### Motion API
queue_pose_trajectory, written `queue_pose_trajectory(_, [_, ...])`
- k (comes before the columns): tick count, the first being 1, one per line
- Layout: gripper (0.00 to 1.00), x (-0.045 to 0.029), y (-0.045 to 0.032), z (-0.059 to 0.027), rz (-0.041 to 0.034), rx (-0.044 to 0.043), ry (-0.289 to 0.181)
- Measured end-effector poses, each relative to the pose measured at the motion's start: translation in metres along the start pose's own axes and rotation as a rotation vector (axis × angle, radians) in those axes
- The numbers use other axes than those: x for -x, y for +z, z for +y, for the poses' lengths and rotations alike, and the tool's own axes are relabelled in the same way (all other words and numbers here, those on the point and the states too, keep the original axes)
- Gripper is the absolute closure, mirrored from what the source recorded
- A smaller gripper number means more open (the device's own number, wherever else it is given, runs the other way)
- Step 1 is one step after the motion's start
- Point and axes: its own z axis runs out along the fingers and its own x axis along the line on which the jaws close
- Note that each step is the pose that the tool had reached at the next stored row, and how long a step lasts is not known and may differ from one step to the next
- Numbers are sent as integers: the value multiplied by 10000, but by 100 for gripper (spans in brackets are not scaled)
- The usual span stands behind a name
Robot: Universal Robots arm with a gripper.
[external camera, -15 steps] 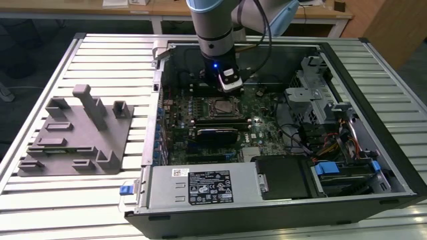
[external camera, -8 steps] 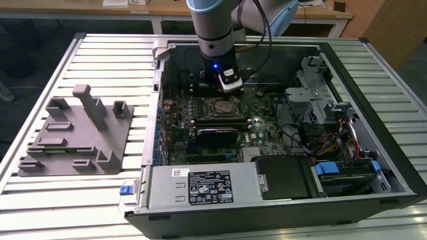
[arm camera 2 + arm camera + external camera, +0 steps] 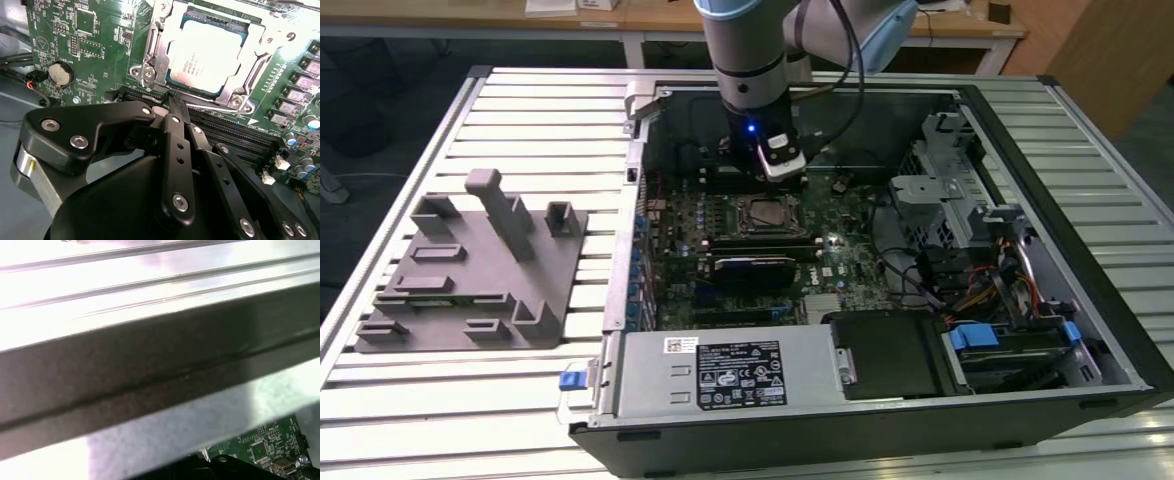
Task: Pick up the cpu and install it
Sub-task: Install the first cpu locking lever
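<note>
Silvery cpu (image 3: 210,55) lies seated in the metal-framed socket (image 3: 150,70); the claw (image 3: 172,101), seemingly closed, hangs at its edge.

Bright even light, glare perhaps washing detail

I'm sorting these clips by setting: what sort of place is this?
Probably a robotics lab or workshop set up for computer assembly: an open computer case lies on a slatted metal table, a robot arm reaches into it, and wooden desks stand behind.
</note>
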Motion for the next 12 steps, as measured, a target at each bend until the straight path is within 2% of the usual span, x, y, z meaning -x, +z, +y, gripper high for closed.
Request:
queue_pose_trajectory(9, [89,-10,3,31,16,50,10])
queue_pose_trajectory(12, [89,-17,8,29,38,125,28])
